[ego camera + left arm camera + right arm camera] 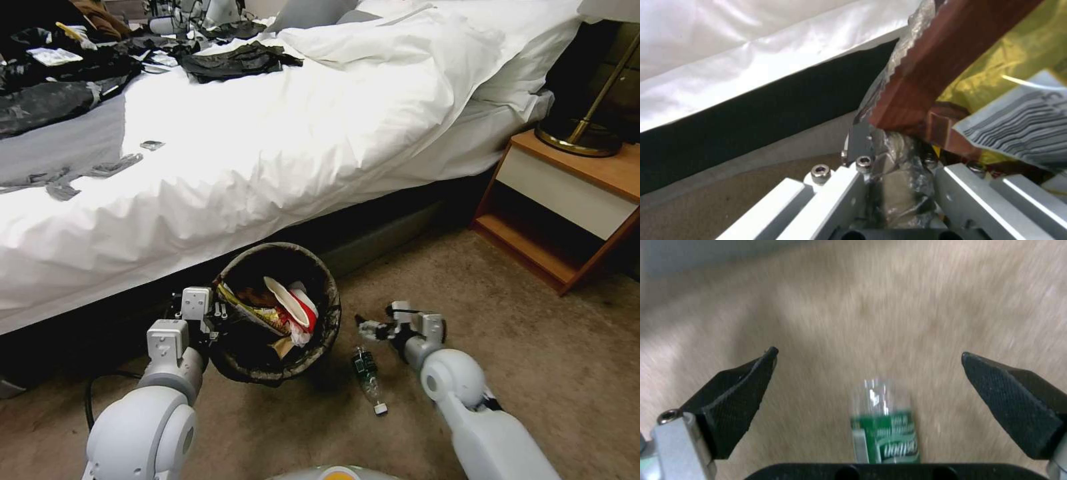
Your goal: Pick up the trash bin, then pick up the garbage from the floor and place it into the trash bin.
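Observation:
The trash bin (327, 320), round with a dark bag over its rim, hangs tilted just off the floor (533, 373) beside the bed. My left gripper (219, 312) is shut on its left rim; the left wrist view shows the left gripper (896, 156) clamped on the bag-covered rim (898, 186). Garbage lies inside: a red-and-white carton (298, 305), a yellow wrapper (996, 76) and a brown wrapper (942, 60). A clear bottle (369, 377) with a green label lies on the carpet to the bin's right. My right gripper (363, 327) hovers open just beyond its base end. The bottle (885, 436) shows between the wide-apart fingers of the right gripper (869, 355).
The bed with its white duvet (300, 147) overhangs right behind the bin. A wooden nightstand (567, 200) with a brass lamp base (573, 137) stands at the right. A black cable (90, 393) loops on the floor by my left arm. Open carpet lies to the right.

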